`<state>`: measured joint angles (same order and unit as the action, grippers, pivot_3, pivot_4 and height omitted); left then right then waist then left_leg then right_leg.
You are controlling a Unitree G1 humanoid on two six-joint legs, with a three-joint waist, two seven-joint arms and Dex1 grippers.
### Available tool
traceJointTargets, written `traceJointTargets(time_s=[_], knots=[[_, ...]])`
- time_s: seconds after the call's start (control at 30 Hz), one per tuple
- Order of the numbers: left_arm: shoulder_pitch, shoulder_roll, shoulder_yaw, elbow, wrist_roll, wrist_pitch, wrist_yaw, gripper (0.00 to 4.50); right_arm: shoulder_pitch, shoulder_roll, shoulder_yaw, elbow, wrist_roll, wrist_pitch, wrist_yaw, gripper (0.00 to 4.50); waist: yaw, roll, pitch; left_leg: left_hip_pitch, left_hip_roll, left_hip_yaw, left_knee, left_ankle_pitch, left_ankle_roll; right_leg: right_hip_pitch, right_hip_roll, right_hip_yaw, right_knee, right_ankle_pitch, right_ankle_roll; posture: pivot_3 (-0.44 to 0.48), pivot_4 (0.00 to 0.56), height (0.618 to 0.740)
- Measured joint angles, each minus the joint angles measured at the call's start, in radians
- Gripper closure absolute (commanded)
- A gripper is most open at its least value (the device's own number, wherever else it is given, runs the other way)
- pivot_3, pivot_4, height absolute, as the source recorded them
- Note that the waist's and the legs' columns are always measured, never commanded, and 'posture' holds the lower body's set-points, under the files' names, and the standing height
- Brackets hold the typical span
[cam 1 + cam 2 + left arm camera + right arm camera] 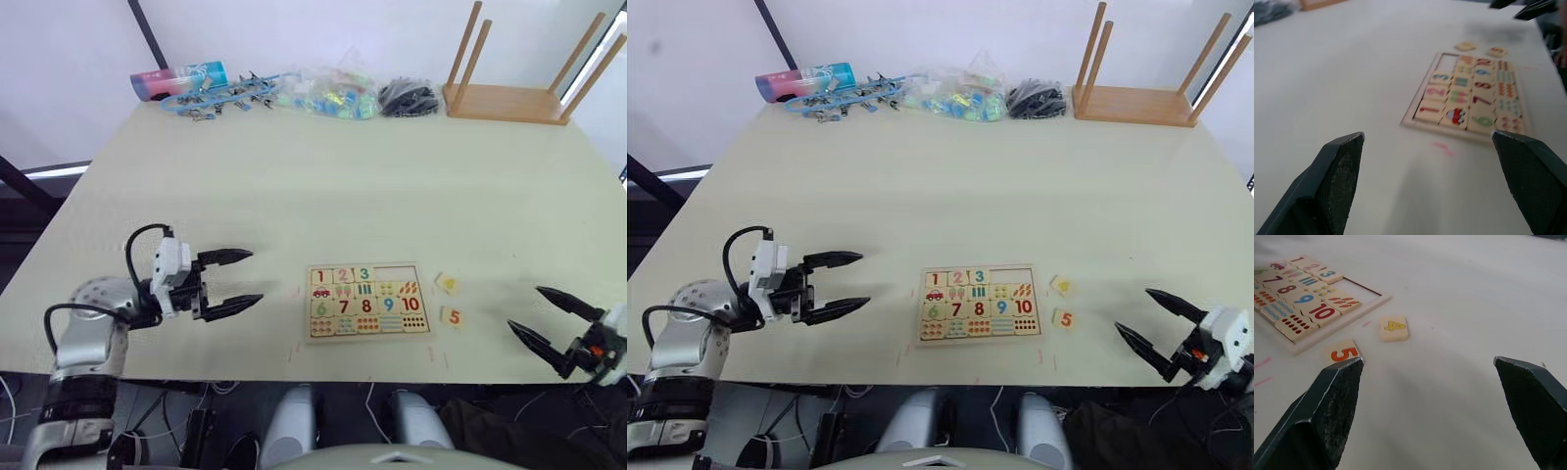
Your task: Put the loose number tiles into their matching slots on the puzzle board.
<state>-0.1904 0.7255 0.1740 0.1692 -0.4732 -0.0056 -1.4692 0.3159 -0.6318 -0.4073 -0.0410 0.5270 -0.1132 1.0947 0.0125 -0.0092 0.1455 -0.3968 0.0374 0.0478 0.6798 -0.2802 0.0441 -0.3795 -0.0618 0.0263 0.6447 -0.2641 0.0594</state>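
Head views: the puzzle board (368, 301) holds 1, 2 and 3 in its top row, with two slots (400, 273) bare. Tiles 4 (448, 284) and 5 (452, 316) lie just beside the board on the tabletop (323, 186).

Left wrist: left hand (227, 282) wide open, empty.

Right wrist: right hand (544, 327) wide open, empty, near tile 5; I would grip across its flat edges.

Silver-grey left arm (83, 338) with black looping cables, white wrist block, black pointed fingers (227, 257).
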Motion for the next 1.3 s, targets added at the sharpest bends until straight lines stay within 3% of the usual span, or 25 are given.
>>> traceJointTargets(time_s=[0.27, 0.93, 1.3], knots=[[-0.070, 0.020, -0.058, 0.027, -0.047, 0.000, -0.110, 0.09, -0.077, -0.033, 0.088, -0.103, -0.059, 0.117, -0.082, 0.00, -0.001, 0.000, 0.000, 0.000, 0.000, 0.000, 0.000, 0.000, 0.000, 0.000, 0.009, 0.000, 0.000, 0.002, 0.003, 0.000, 0.150, 0.737], [-0.095, 0.111, -0.145, 0.035, -0.160, -0.025, -0.113, 0.09, -0.298, -0.137, 0.330, -0.270, -0.201, 0.652, -0.300, 0.00, 0.000, 0.000, 0.000, -0.002, 0.000, 0.000, 0.000, 0.000, 0.000, -0.002, 0.010, 0.001, -0.001, 0.002, 0.004, 0.000, 0.150, 0.737], [-0.084, 0.111, -0.145, 0.026, -0.160, -0.025, -0.113, 0.09, -0.333, -0.118, 0.373, -0.250, -0.229, 0.672, -0.328, 0.00, 0.001, -0.001, 0.001, -0.003, 0.000, 0.000, 0.000, 0.000, 0.000, -0.002, 0.010, 0.001, -0.001, 0.002, 0.004, 0.000, 0.150, 0.737]])
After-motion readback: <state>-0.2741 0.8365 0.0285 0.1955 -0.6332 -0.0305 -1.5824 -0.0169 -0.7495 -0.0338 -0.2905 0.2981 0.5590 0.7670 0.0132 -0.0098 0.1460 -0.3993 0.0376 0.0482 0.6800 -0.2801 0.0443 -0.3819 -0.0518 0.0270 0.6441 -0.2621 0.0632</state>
